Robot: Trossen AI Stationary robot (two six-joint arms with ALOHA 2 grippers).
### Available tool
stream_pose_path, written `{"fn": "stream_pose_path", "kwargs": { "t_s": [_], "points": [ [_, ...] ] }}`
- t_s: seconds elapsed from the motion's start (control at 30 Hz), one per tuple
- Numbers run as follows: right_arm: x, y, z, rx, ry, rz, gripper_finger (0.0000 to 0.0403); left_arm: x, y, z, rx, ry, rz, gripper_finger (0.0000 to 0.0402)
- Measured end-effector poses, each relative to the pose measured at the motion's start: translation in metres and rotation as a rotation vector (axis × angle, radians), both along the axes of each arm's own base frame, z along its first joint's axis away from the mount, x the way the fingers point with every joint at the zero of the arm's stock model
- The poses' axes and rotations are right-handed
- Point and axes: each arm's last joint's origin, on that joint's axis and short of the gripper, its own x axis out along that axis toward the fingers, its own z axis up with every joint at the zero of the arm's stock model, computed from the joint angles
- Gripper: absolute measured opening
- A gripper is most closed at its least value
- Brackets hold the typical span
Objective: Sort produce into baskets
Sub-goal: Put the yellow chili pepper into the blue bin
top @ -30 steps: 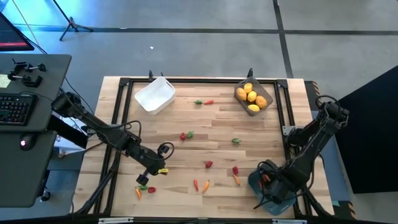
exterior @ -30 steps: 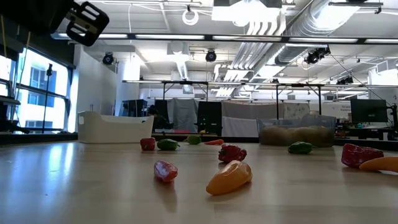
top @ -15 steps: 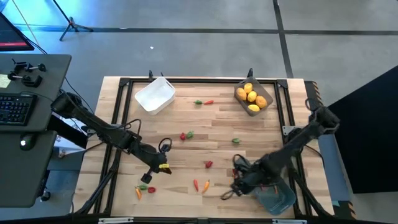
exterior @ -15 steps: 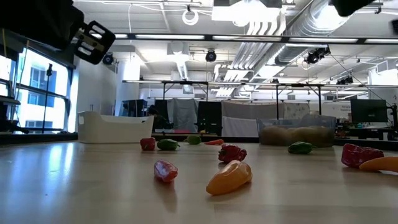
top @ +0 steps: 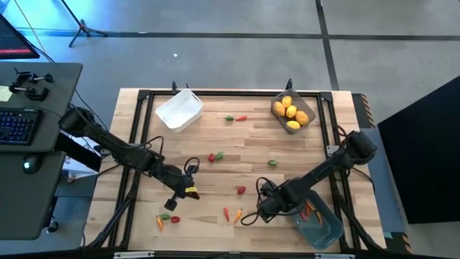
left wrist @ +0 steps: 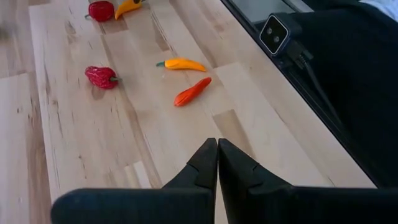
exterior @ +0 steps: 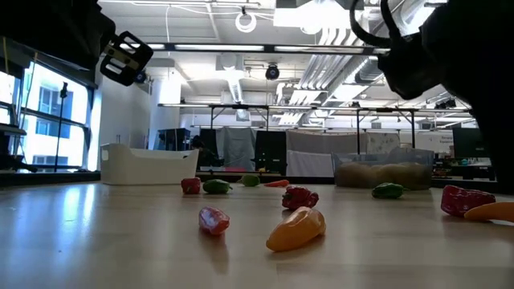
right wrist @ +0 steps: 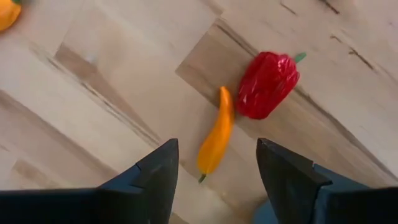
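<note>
My right gripper (top: 264, 203) is open and hangs over the near right part of the table. In the right wrist view (right wrist: 216, 149) a thin orange pepper piece (right wrist: 216, 140) and a red pepper piece (right wrist: 266, 84) lie side by side on the wood below its fingers. It touches neither. My left gripper (top: 190, 191) is shut and empty above the near left part of the table; its fingers show closed in the left wrist view (left wrist: 217, 152). The blue-teal bin (top: 325, 229) at the near right holds red and orange pieces. The grey bin (top: 276, 108) holds yellow fruits. The white bin (top: 180, 109) stands at the far left.
Loose pieces lie about the table: a red and an orange one (top: 231, 214) near the front, a red one (top: 241, 190), a red and green pair (top: 216, 155), a green one (top: 273, 163), a pair at the far middle (top: 235, 117), and several at the near left (top: 167, 219).
My right gripper has left its place over the blue-teal bin and gone toward the table's left edge, to above the red and orange pieces. My left gripper has shifted a little toward the right edge.
</note>
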Motion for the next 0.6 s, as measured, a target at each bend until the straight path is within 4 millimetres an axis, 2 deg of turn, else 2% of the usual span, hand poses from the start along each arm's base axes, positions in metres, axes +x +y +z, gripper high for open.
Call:
{"fn": "stream_pose_path", "kwargs": {
  "t_s": [0.4,0.6],
  "points": [
    [0.005,-0.003,-0.017,-0.014,0.054,0.024,0.0132,0.0,0.0,0.0,0.0,0.0,0.002,0.0],
    [0.005,-0.002,-0.017,0.003,0.057,0.057,0.007,0.002,0.004,0.0,0.0,-0.001,0.018,0.0]
  ]
}}
